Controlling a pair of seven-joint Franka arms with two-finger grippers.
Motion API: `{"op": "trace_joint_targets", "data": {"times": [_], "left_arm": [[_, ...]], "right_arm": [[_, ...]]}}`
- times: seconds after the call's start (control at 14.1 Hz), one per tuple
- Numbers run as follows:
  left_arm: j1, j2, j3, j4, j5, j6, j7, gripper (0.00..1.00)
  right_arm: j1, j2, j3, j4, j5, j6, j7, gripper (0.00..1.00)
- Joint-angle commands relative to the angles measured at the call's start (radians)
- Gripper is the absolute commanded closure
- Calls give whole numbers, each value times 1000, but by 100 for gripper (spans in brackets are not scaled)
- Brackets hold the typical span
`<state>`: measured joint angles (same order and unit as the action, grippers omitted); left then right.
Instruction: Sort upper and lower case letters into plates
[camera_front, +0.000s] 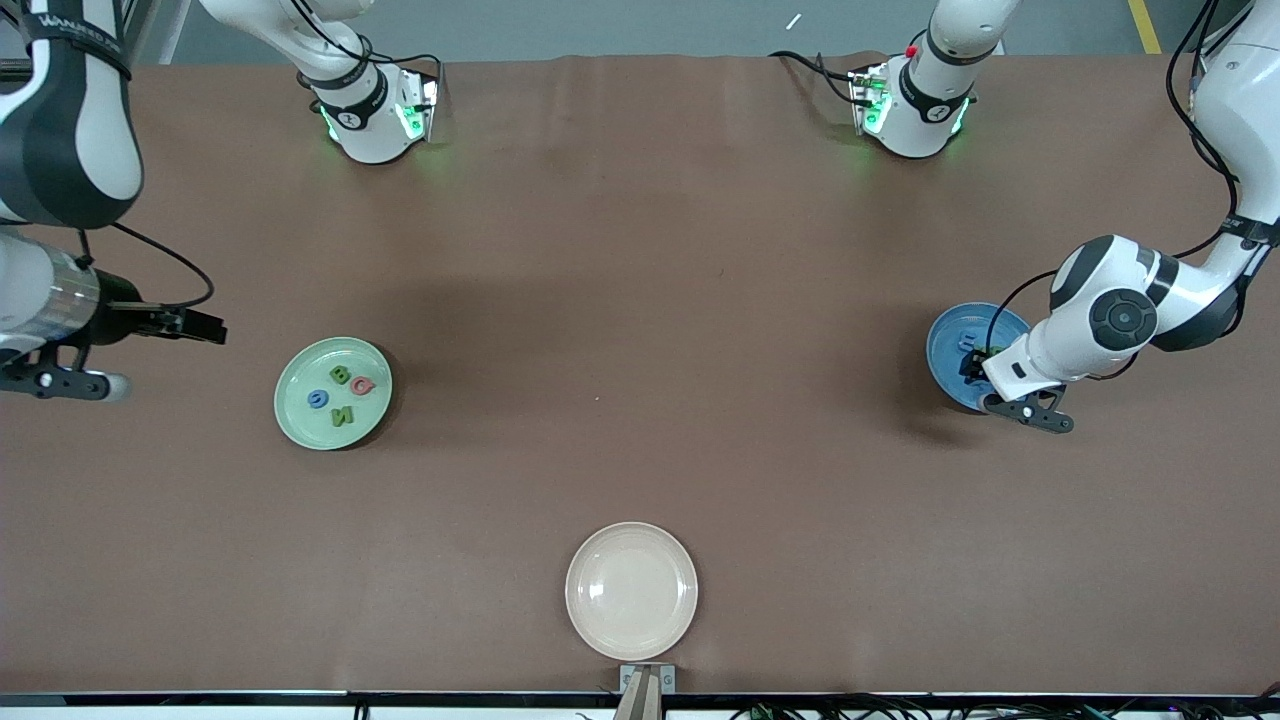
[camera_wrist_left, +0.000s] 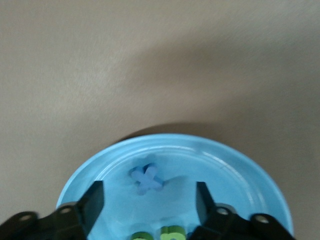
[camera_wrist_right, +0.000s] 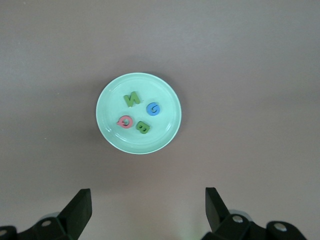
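Note:
The pale mint green plate (camera_front: 300, 420) (camera_wrist_right: 162, 132) lies toward the right arm's end of the table. It holds a green N (camera_wrist_right: 132, 99), a blue letter (camera_wrist_right: 153, 108), a pink-red letter (camera_wrist_right: 125, 121) and a green B (camera_wrist_right: 143, 128). The bright blue plate (camera_front: 948, 340) (camera_wrist_left: 240, 175) lies toward the left arm's end. My left gripper (camera_front: 972, 366) (camera_wrist_left: 149, 200) hangs low over it, open and holding nothing. A blue cross-shaped letter (camera_wrist_left: 146, 178) lies in it just past the fingertips, and green letters (camera_wrist_left: 170, 233) lie between the fingers. My right gripper (camera_front: 195, 326) (camera_wrist_right: 147, 207) is moving high beside the mint plate, open and empty.
A cream-beige plate (camera_front: 631, 590) with nothing on it sits at the table's edge nearest the front camera, midway between the arms. The brown tabletop (camera_front: 640, 300) stretches between the plates and the arm bases.

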<state>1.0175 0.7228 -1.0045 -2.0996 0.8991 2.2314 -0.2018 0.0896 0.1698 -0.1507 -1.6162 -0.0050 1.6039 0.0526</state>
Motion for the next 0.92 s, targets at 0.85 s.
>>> {"op": "trace_joint_targets", "data": {"times": [0.85], "left_arm": [[18, -29, -56, 104, -89, -13, 2, 0]], "right_arm": [[-105, -36, 0, 36, -20, -38, -240, 0]]}}
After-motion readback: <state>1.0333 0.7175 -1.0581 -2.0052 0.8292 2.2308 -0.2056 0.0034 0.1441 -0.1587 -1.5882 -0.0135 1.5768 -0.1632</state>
